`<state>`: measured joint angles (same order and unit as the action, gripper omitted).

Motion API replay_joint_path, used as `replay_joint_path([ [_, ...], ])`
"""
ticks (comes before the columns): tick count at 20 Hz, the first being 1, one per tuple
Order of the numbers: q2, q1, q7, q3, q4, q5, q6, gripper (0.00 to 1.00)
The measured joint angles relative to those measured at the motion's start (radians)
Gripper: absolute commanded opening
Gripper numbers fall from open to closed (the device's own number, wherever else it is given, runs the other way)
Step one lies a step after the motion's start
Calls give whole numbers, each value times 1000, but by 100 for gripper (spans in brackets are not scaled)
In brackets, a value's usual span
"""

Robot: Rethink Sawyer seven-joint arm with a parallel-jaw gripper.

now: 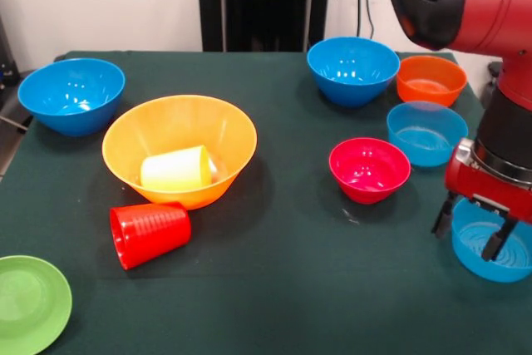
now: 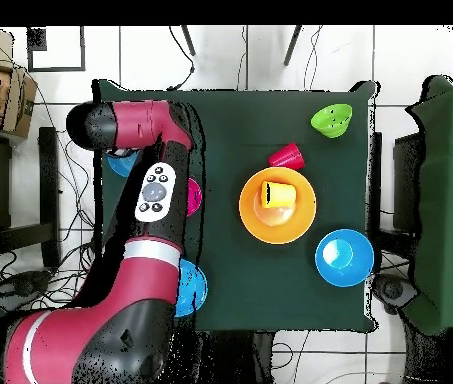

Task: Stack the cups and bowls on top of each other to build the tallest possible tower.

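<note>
Front view: my gripper (image 1: 475, 237) hangs with its fingers spread apart over the rim of a paler translucent blue plastic bowl (image 1: 492, 253), holding nothing. The big glossy yellow-orange bowl (image 1: 179, 147) has the yellow plastic tumbler (image 1: 176, 169) lying on its side inside it. The ribbed red tumbler (image 1: 150, 233) lies tipped over, touching that bowl's near side.

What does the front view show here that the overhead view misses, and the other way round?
Front only: the gripper, open over a pale blue bowl, plus the orange bowl and another pale blue bowl; the arm hides these from above. Overhead only: other cloth-covered tables beside the table. Both: yellow cup lying in the big yellow-orange bowl, red cup on its side beside it.
</note>
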<state>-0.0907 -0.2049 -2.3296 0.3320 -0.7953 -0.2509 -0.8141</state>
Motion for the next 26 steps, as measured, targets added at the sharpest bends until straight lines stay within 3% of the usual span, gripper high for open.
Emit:
replay_joint_path([
  [6, 53, -10, 0, 4, 80, 2, -22, 100],
  [13, 180, -17, 0, 23, 274, -8, -75, 100],
  [17, 225, -22, 0, 25, 330, -15, -84, 100],
  [19, 221, -28, 0, 20, 315, -15, -85, 100],
  [26, 56, -34, 0, -29, 39, -16, -23, 100],
])
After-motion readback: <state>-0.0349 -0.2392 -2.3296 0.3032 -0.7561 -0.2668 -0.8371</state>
